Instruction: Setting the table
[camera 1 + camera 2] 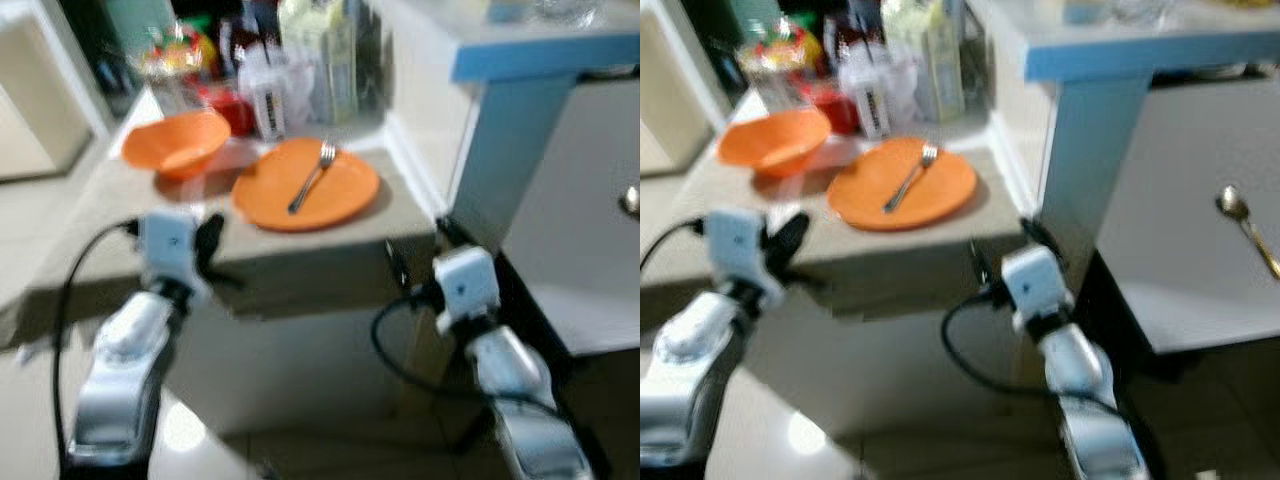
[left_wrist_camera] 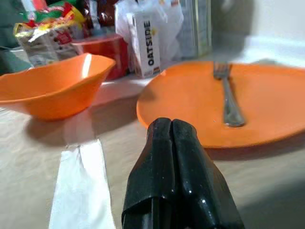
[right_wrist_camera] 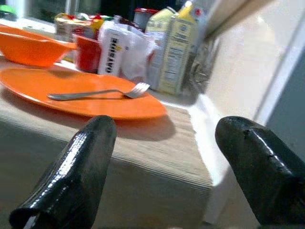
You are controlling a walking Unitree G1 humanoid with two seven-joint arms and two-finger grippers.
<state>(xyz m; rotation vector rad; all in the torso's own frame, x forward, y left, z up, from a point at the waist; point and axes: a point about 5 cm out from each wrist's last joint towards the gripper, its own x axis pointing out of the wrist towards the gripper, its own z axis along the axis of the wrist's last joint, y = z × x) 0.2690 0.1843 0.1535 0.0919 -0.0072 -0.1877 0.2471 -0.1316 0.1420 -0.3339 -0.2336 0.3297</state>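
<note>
Fork (image 1: 312,176) lies on the orange plate (image 1: 305,185), with its prongs pointing to the back of the table (image 1: 100,215). The plate sits near the front edge of the table. An orange bowl (image 1: 176,142) stands just beside the plate, on the robot's left. A white napkin (image 2: 83,183) lies flat on the table in front of the bowl. Behind the plate and bowl are cartons (image 3: 178,47), a red cup (image 2: 102,50) and snack bags (image 2: 45,33).

The left gripper (image 2: 174,162) is held up at the front edge of the table, pointing at the plate. Its two black fingers are pressed together and hold nothing. The right gripper (image 3: 164,157) is at about the same height, at the right front corner of the table, also pointing up. Its fingers (image 3: 81,162) are spread wide apart and hold nothing.

A spoon (image 1: 1245,225) lies on a grey top well off to the right.
</note>
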